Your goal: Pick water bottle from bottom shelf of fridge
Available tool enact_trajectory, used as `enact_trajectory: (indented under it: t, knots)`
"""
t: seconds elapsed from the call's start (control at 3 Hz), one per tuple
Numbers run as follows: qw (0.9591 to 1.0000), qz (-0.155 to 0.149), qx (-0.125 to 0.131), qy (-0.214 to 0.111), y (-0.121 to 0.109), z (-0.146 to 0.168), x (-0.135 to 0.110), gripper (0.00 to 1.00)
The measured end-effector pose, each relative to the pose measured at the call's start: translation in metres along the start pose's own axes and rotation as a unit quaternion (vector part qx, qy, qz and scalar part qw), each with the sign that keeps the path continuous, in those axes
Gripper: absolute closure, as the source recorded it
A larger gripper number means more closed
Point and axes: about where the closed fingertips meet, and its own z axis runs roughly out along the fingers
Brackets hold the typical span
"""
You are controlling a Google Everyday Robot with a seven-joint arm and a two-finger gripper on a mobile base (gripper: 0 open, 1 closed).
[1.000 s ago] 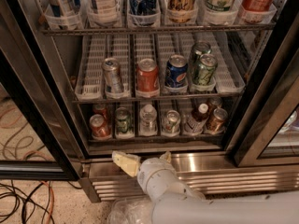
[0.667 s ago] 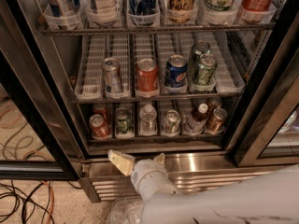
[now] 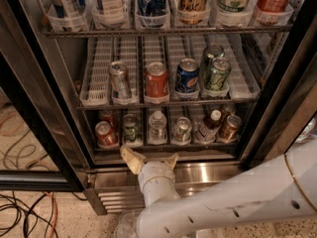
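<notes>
My end effector hangs in front of the fridge, just below the front rail of the bottom shelf and over the steel sill. It is released: the two pale fingers are spread wide apart with nothing between them.

The water bottle stands upright in a middle lane of that shelf, just above and slightly right of the gap between my fingers, behind the rail and not touched. A green-and-silver can sits in the lane just to its left and a silver can just to its right, both close. Further right a dark-labelled bottle leans, its white cap tilted to the right.

The middle rack runs low over the bottle's cap, and the black door frame closes in on the right.

My own arm covers the lower right of the view. The cans at the back of the bottom shelf are in shadow and hard to make out.
</notes>
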Motion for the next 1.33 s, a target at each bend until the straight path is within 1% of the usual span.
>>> enact_trajectory:
  t: [0.33, 0.67, 1.0, 1.33]
  knots:
    - [0.9981, 0.016, 0.027, -0.054, -0.016, 0.013, -0.020, 0.00]
    - [0.9981, 0.016, 0.027, -0.054, -0.016, 0.013, -0.020, 0.00]
    - [0.9967, 0.019, 0.036, -0.070, -0.016, 0.024, -0.016, 0.00]
    - [0.9927, 0.020, 0.067, -0.098, -0.020, 0.039, -0.004, 0.00]
